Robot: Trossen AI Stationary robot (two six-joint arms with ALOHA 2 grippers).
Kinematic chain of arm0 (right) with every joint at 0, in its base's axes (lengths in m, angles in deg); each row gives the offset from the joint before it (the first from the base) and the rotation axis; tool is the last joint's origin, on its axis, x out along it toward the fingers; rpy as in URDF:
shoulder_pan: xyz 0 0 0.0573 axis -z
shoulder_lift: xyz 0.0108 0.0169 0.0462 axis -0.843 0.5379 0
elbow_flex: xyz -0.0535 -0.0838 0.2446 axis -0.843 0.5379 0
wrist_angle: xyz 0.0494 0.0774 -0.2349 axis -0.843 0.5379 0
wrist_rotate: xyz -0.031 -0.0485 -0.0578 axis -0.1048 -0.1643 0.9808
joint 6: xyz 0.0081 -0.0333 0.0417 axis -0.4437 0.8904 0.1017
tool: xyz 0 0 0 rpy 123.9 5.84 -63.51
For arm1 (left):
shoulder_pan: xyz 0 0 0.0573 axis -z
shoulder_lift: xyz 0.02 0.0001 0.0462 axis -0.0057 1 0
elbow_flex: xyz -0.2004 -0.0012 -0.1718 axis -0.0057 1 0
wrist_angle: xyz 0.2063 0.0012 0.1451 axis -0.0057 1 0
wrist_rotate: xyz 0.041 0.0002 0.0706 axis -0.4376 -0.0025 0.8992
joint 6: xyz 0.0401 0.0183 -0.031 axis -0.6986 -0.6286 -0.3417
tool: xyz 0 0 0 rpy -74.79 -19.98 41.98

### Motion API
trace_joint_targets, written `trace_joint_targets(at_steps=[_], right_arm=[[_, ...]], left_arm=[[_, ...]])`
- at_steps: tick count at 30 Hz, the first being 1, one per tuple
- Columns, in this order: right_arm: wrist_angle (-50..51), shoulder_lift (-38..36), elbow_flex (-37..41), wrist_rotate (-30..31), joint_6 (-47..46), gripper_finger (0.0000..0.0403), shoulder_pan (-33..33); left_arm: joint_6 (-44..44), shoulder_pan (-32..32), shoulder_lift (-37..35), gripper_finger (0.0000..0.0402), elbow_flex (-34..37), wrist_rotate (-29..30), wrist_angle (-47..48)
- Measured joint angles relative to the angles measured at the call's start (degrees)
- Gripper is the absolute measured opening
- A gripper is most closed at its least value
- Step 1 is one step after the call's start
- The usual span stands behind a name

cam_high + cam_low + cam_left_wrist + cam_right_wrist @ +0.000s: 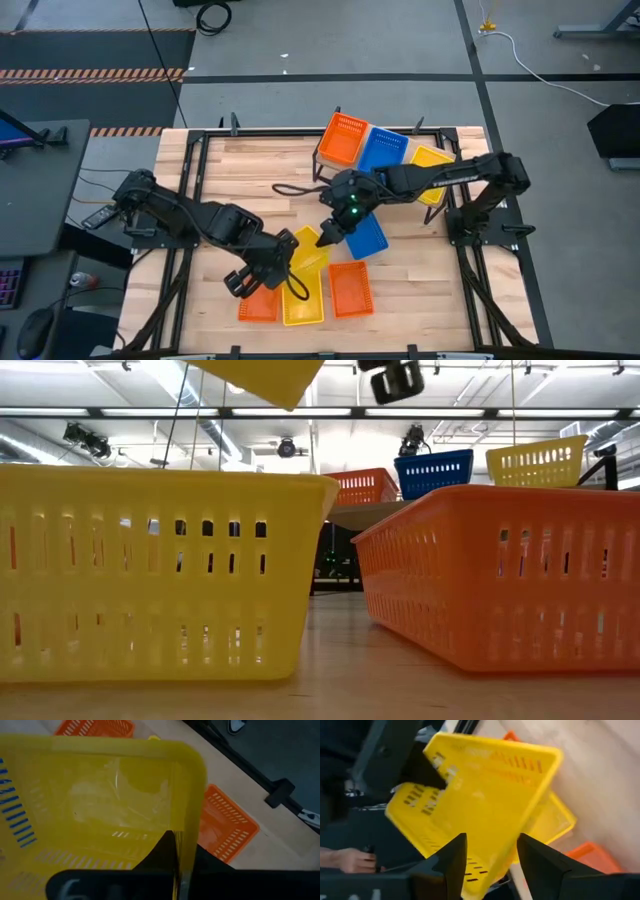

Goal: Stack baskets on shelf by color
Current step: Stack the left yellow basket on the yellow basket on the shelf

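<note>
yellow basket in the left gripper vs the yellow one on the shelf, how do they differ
The held yellow basket is lifted off the table and tilted, clamped on its wall by the left gripper; the shelf yellow basket rests free on the shelf beside the blue basket. Both look the same colour, shape and mesh.

Slatted wooden worktop (250, 160). Near edge: orange basket (258, 303), yellow basket (303, 298), second orange basket (350, 289) in a row left to right. Blue basket (367, 238) lies mid-worktop, just beyond them. Shelf (345, 514) stands at far side.
</note>
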Motion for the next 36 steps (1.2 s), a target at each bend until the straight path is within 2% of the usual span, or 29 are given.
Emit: trace_joint_targets(at_steps=[4,8,12,16,21,29,36], right_arm=[[0.12,1.33,0.00,-1.01,1.73,0.0197,1.41],[0.71,2.75,0.02,-2.94,3.36,0.0192,1.81],[1.62,3.68,0.02,-3.07,3.74,0.0158,1.79],[2.14,3.77,0.02,-3.74,2.36,0.0098,2.16],[2.37,3.77,-0.02,-2.58,2.17,0.0014,2.44],[3.39,2.83,-0.04,-1.47,3.48,0.0008,2.72],[7.41,-1.70,-0.09,0.02,8.01,0.0007,4.98]], left_arm=[[0.17,-0.70,0.02,0.0004,0.00,0.36,-0.10],[0.09,-1.18,0.02,0.0004,0.02,1.89,-0.99],[-0.95,-1.38,0.04,0.0005,-0.24,3.09,-1.85],[-2.57,-1.37,0.09,0.0015,-1.94,4.56,-1.83],[-2.71,-1.95,-0.11,0.0066,-6.22,6.95,-1.57],[0.31,-4.95,-0.17,0.0169,-14.88,10.15,0.63],[2.26,-6.88,-0.20,0.0212,-23.01,10.95,2.88]])
